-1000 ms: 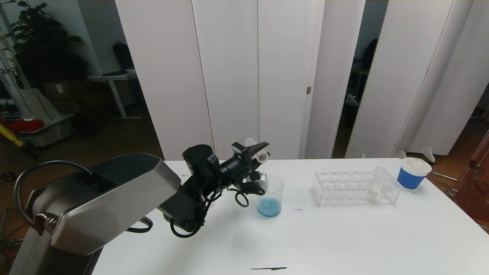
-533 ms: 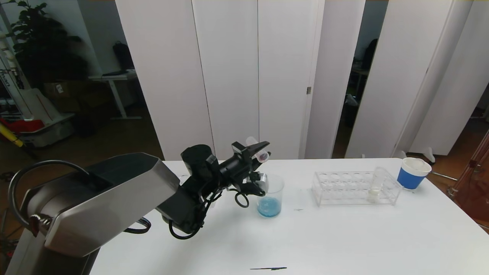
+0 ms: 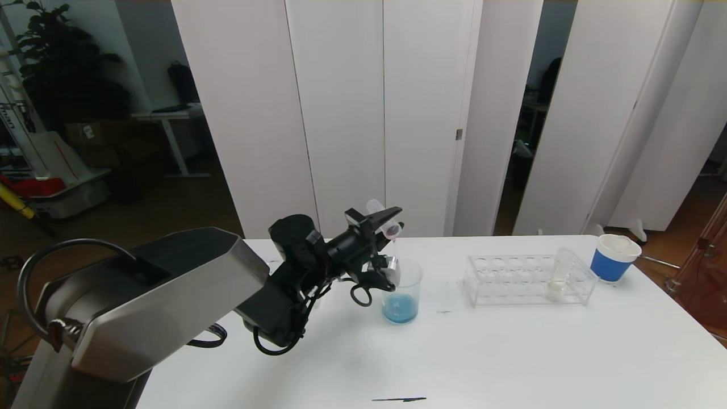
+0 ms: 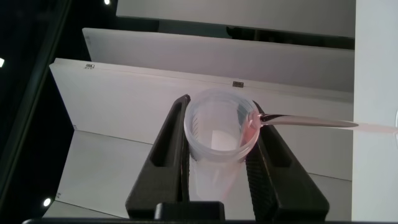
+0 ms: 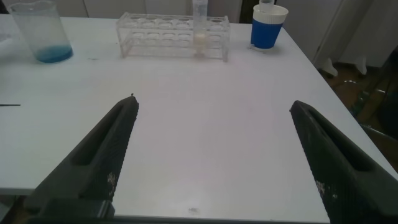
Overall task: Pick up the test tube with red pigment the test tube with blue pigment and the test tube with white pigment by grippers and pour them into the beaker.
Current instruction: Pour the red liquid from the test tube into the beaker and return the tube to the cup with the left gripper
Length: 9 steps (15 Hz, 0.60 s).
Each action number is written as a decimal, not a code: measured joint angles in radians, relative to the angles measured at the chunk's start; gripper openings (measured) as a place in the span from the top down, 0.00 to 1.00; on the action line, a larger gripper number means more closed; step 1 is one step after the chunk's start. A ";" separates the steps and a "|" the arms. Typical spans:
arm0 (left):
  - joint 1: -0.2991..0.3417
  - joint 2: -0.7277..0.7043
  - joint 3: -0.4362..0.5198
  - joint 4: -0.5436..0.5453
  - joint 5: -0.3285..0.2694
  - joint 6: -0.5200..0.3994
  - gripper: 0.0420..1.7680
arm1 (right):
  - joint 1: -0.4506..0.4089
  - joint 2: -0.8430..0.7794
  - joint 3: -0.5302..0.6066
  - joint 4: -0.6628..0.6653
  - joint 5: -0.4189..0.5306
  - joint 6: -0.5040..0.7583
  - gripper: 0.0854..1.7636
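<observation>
left gripper (image 3: 392, 222) clenched on slim clear tube w/ red pigment (image 3: 387, 227) tipped over flared glass beaker (image 3: 402, 288), right gripper (image 5: 214, 155) released.

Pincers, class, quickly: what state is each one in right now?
Left pincer: shut on the red tube, tipped over the beaker.
Right pincer: open, holding nothing.
</observation>
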 joint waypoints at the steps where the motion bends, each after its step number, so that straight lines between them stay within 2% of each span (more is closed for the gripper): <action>1: 0.001 0.001 0.000 -0.004 0.000 0.002 0.68 | 0.000 0.000 0.000 0.000 0.000 0.000 0.01; 9: -0.001 0.011 -0.006 -0.042 -0.003 0.014 0.68 | 0.000 0.000 0.000 0.000 0.000 0.000 0.01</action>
